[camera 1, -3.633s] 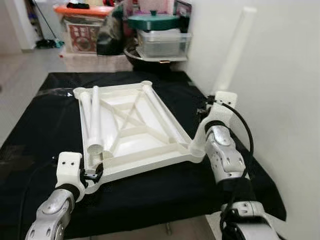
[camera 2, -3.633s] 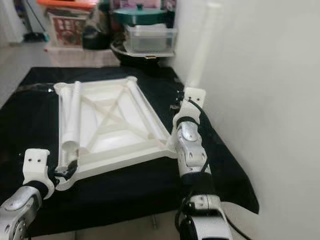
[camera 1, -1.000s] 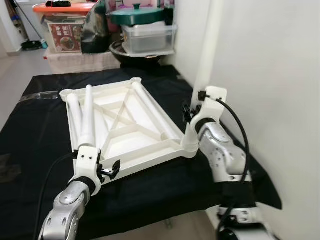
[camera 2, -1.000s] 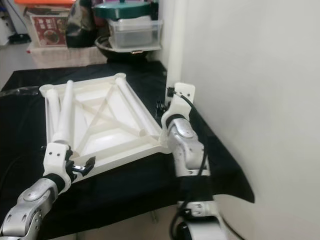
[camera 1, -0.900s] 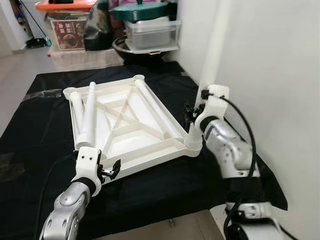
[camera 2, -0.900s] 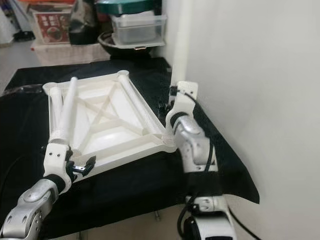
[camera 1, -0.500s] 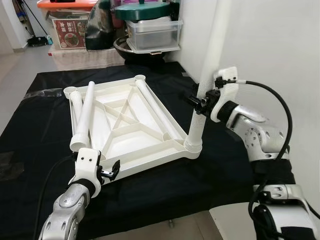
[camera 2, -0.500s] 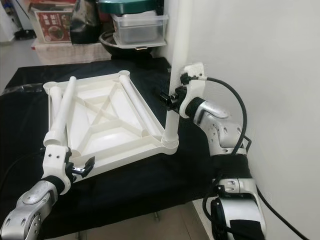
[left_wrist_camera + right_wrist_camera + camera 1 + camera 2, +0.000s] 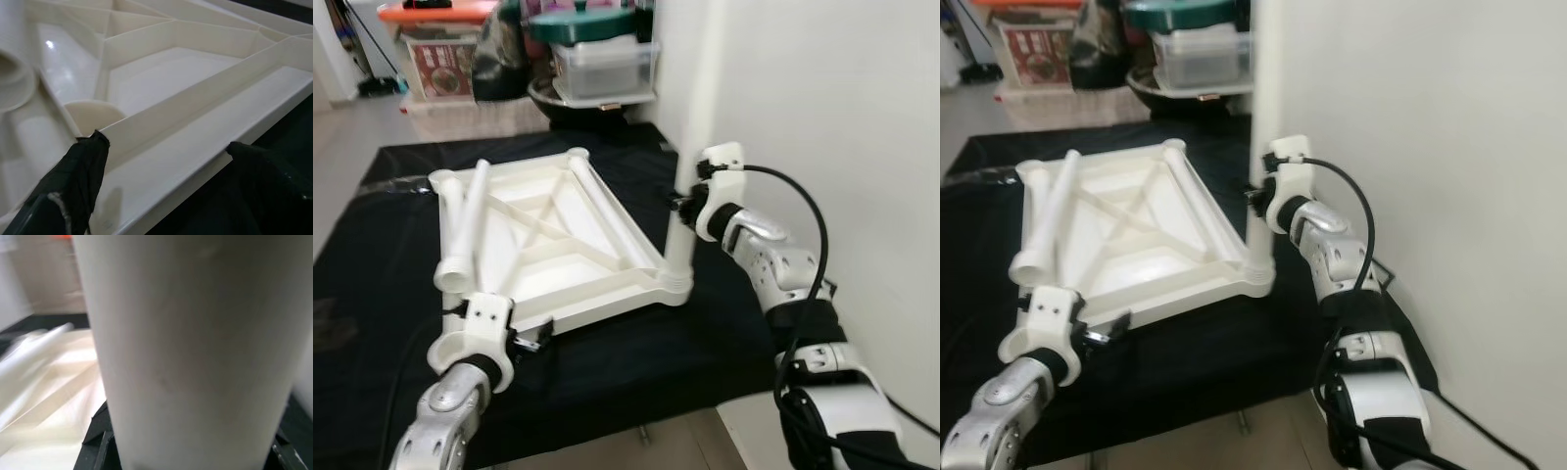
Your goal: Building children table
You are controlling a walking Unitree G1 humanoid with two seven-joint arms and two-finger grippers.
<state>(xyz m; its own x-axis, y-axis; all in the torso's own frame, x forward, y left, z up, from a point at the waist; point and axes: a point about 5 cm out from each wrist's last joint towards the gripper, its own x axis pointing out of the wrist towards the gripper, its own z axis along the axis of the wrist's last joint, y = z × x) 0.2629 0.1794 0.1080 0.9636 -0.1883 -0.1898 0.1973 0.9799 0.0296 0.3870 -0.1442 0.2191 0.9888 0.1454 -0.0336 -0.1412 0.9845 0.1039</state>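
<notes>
I had my right gripper [image 9: 683, 203] clamped on the one upright leg [image 9: 693, 137] in the near corner socket of the upturned tabletop [image 9: 548, 245], my left gripper [image 9: 161, 161] spread across its edge, loose legs [image 9: 465, 227] unfitted

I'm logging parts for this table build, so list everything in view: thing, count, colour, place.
Tabletop: one, white, upside down on the black cloth, ribs showing.
Upright leg: one, white, standing in the near right corner socket.
Loose legs: at least two, white, lying inside the tabletop along its left and right sides.
Black cloth: one, spread under the tabletop.
Storage boxes and pots: several, orange, green and clear lids, on a low covered stand beyond the cloth.
Wall: white, to the right.
Left gripper: fingers astride the tabletop's near edge.
Right gripper: closed around the upright leg.
</notes>
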